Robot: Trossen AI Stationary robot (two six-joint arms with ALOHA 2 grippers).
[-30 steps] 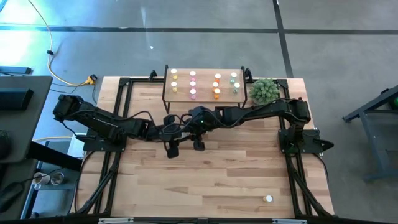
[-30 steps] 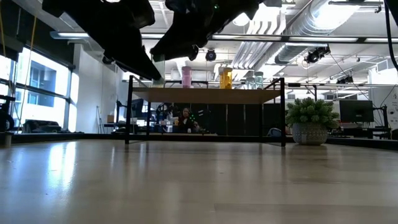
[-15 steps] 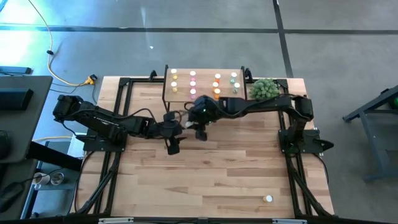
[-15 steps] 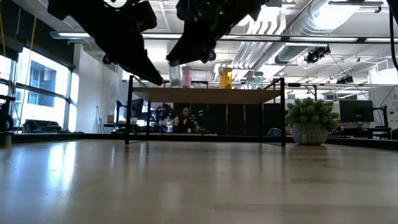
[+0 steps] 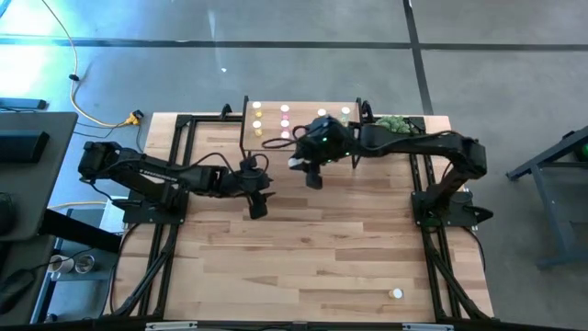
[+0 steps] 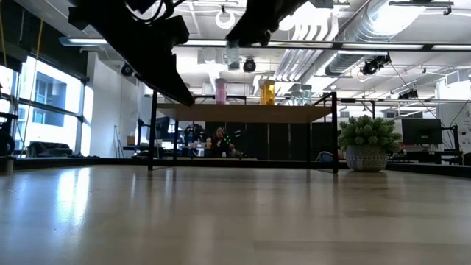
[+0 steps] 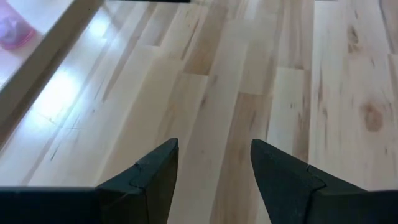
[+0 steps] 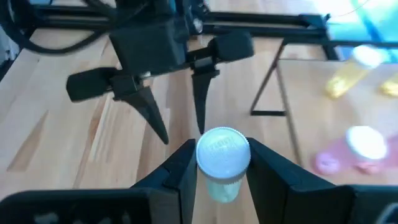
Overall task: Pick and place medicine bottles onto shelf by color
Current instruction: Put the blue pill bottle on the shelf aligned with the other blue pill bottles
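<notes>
Beside the shelf (image 5: 303, 129), right hand (image 8: 222, 165) clenched on a green bottle (image 8: 222, 160); left hand (image 7: 214, 168) released, plant (image 6: 369, 143) nearby.

High view: right arm covers the front of the shelf (image 5: 253, 129), so only a few caps of the medicine bottles (image 5: 256, 114) show there, body colours too small to call. Small white-capped thing (image 5: 396, 294) near the table's front edge: can't identify. Plant (image 5: 393, 122) mostly under the arm. Held bottle (image 8: 223, 163) in right wrist view: body cut off between the fingers, colour unclear. Left wrist view: pink bottle (image 7: 13, 31) cropped at the frame edge. Low view: both arms cut off at the top.
</notes>
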